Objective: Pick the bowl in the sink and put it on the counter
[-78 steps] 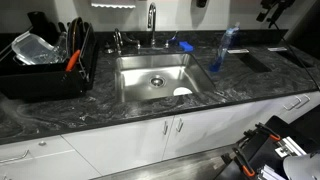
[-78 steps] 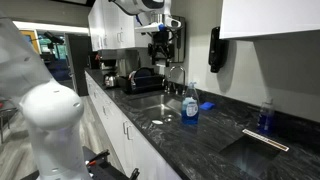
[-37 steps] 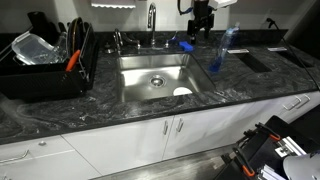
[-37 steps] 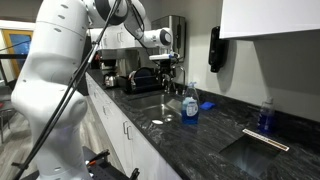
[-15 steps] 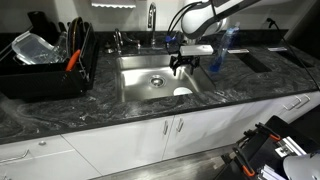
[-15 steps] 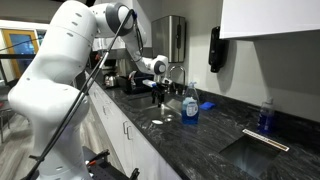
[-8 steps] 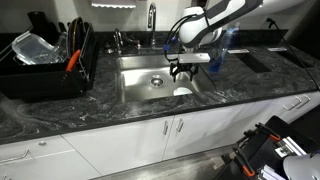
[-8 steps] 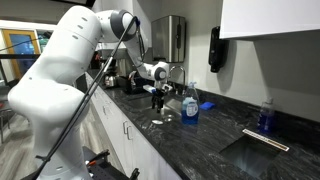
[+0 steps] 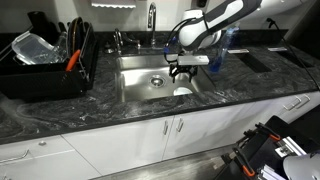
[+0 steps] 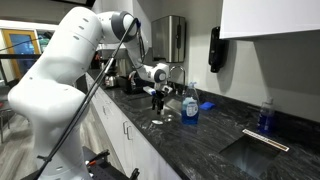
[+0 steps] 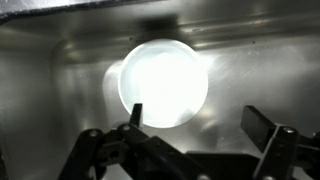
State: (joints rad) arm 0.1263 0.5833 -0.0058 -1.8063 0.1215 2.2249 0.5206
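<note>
The small white bowl sits on the floor of the steel sink, at the front corner nearest the dish-soap side. In the wrist view the bowl is a bright white disc on the sink floor. My gripper hangs just above the bowl, inside the sink opening, and it also shows in an exterior view. In the wrist view its fingers are spread wide and hold nothing; one fingertip overlaps the bowl's rim, the other is off to its side. The dark marbled counter surrounds the sink.
A black dish rack with a clear container stands on the counter beside the sink. A chrome faucet rises behind the basin. A blue soap bottle stands on the counter near the arm, also visible in an exterior view.
The arm came from above the counter down into the sink. Over the last second the gripper dropped a little closer to the bowl; the bowl has not moved.
</note>
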